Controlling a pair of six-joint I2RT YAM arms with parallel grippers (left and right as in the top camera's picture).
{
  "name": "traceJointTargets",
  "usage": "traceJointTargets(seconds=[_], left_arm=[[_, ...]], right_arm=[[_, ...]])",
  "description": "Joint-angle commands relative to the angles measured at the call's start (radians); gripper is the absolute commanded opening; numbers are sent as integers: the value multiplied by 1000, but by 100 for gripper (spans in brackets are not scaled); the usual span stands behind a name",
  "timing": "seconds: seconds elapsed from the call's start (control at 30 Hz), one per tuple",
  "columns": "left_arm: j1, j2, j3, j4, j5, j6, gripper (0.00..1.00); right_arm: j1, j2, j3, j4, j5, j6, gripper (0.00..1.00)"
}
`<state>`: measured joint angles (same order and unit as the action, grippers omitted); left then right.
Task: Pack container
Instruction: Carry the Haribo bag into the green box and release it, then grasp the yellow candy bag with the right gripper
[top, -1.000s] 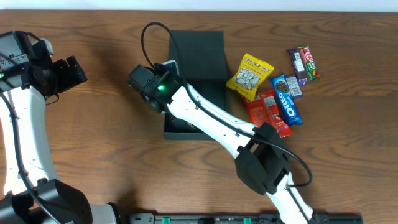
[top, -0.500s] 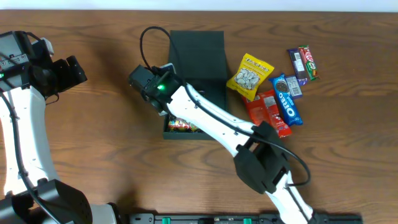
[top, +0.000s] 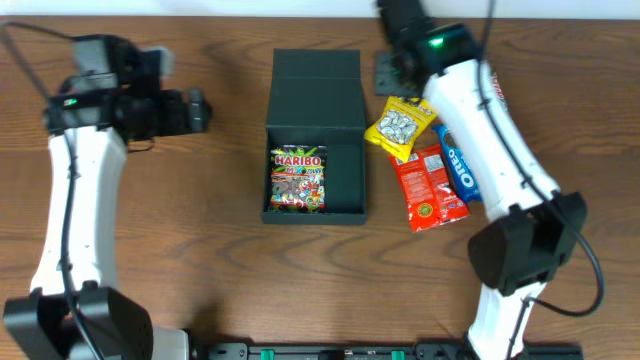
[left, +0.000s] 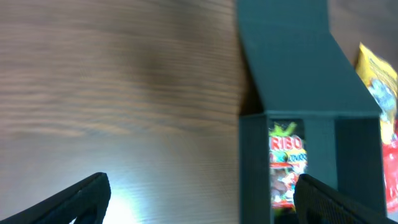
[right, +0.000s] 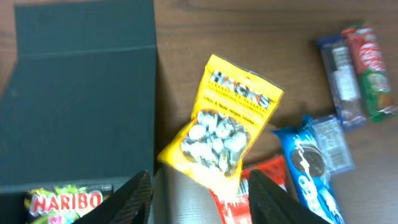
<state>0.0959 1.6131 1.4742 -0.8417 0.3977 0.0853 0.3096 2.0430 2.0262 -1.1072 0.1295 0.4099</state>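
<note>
Wood table (top: 200, 260) bears container (top: 315, 90), yellow packet (top: 398, 127), red packet (top: 425, 190), Oreo pack (right: 308, 158).

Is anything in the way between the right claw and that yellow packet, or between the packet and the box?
Nothing visible. The right gripper hangs open, facing the yellow packet, nothing between. The box beside it is open, with only a Haribo bag in its left half.

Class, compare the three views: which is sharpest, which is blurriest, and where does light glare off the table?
Overhead view: sharpest, the Haribo bag lettering inside the container reads cleanly, shadows soft. Left wrist view: blurriest, wood grain smeared, a white glare patch on the table low at left. Right wrist view: mildly soft, yet the yellow packet print is legible.
</note>
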Motion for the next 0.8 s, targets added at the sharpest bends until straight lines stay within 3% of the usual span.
traceJointTargets(seconds=[0.0,0.1,0.33,0.77], left_arm=[[-32,55,-8,9,23,29,95],[-46,99,-8,9,39,15,95],[-48,153,-8,30,127,11,95],[-51,153,-8,126,127,-40,95]], right_arm=[[-94,55,-61,38,-309,-37,53],[-165,81,-132,91,-434,-24,55],[-246,86,-286,150,-504,31,59],[-248,86,-396,240,-500,222,61]])
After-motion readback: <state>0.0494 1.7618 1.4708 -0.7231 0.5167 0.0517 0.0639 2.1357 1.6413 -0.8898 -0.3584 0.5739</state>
